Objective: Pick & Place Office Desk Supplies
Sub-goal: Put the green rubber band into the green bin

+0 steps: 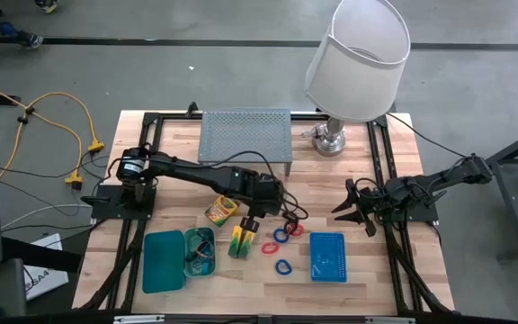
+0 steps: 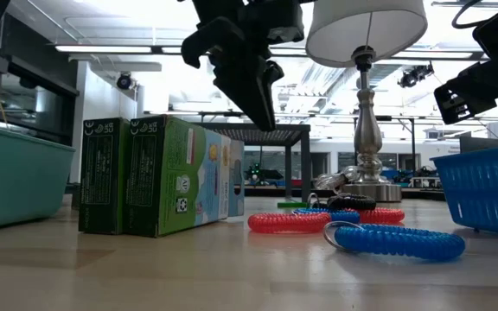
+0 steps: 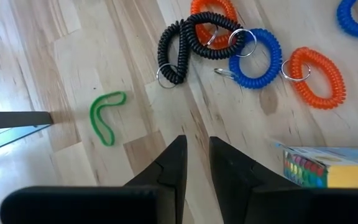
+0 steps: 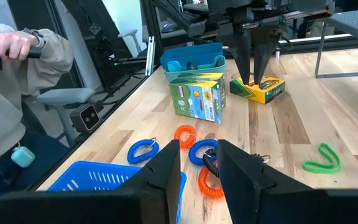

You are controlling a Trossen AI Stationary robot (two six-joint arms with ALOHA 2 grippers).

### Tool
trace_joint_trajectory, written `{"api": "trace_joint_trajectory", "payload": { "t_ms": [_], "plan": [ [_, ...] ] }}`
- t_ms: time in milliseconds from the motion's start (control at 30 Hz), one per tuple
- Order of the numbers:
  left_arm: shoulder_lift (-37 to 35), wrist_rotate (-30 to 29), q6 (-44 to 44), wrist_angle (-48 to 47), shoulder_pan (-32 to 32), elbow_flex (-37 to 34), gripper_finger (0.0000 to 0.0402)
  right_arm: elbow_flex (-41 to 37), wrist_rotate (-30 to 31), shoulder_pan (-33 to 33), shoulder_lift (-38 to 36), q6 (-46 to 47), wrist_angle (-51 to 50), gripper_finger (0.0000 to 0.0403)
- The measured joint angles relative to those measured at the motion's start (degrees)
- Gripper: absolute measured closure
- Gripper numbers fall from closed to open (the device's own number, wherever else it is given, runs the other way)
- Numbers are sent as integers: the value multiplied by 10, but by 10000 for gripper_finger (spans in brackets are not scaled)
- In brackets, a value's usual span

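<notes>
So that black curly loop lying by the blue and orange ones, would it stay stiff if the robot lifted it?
Probably not. The black coil loop is a springy spiral lying bent over itself, so it would likely sag and stretch. Its metal ring seems to lie on the bare table, so that might drag along. It looks light, and lying flat, it seems unlikely to roll.
</notes>
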Motion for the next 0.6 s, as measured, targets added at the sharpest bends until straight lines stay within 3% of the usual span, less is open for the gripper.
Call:
{"api": "trace_joint_trajectory", "payload": {
  "t_ms": [267,600],
  "plan": [
    [0,0,-4,1,0,0,340,0,0,0,0,1,2,309],
    [0,-19,-7,1,0,0,340,0,3,0,0,119,21,309]
  ]
}}
